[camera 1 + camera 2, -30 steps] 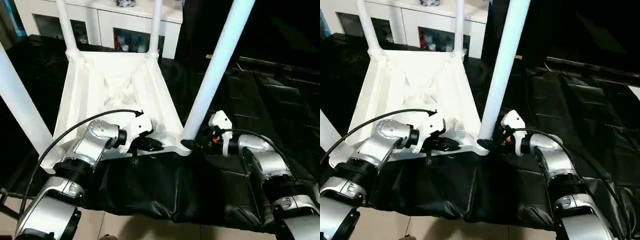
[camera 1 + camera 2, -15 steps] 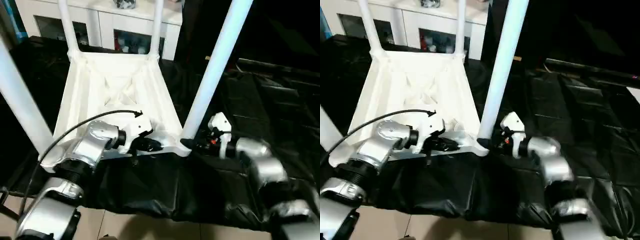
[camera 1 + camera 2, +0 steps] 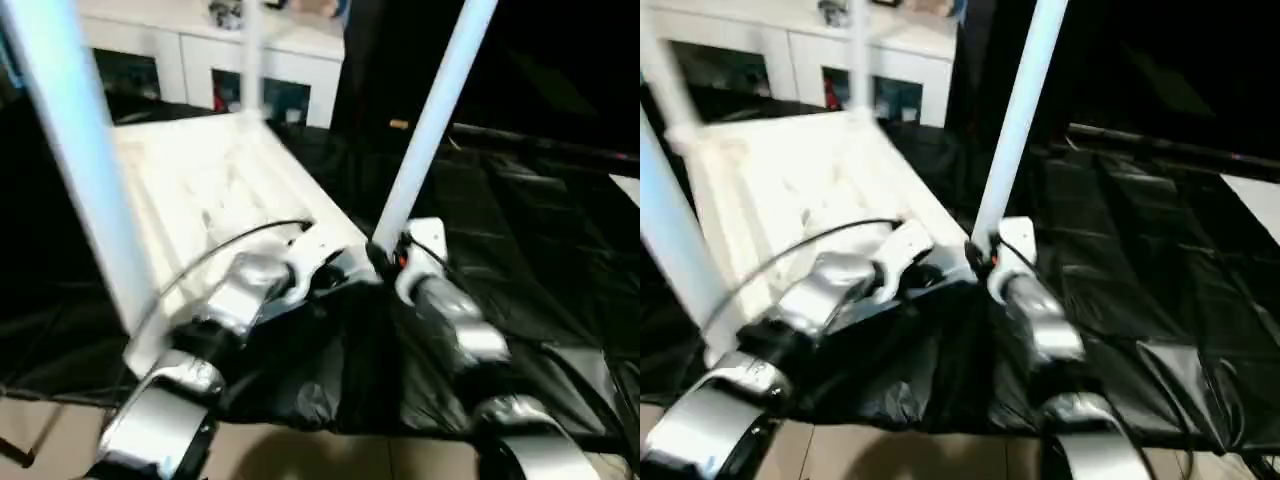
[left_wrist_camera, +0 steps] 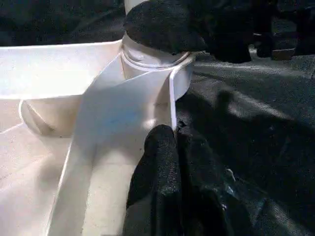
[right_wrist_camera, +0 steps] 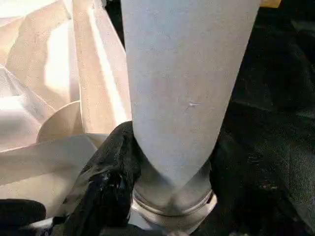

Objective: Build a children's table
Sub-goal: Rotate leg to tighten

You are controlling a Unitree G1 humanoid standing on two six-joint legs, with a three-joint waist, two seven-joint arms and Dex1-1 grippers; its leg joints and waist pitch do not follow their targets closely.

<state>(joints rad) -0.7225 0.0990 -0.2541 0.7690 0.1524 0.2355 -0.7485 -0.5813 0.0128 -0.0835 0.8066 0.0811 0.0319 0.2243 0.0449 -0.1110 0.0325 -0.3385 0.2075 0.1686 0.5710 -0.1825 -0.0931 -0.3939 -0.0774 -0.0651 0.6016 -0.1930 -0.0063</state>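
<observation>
The table top (image 3: pixel 200 190) lies upside down on a black sheet (image 3: pixel 520 260), ribbed underside up, with legs standing in its corner sockets. Taking the near right socket (image 4: pixel 155 64) as the landmark: the leg (image 3: pixel 425 125) rising from it is clasped just above the socket by the right gripper (image 5: pixel 162 191), whose fingers (image 5: pixel 106 172) stand about half apart around the tube. Just beside the socket, the left gripper (image 4: pixel 165 147) is pinched thin on the table top's edge wall, its jaws nearly together with only the plastic rim between them.

The likely trouble is at that socket. If the right gripper pulls or twists the leg sideways instead of pressing along its length, the tube could lever in the socket, jam crooked or pop loose. The left pinch is narrow and on smooth plastic, so it might slip off the rim, and the whole top could then slide on the sheet or rock, with the other upright legs swinging.

Against the earlier pictures, the head view has shifted only a little, so the white cabinet (image 3: pixel 200 60) beyond the far sockets now sits slightly lower but in nearly the same place. Both forearms have drawn inward toward the socket and their wrists have turned. The right gripper's fingers have narrowed a little on the leg, while the left pinch looks unchanged
</observation>
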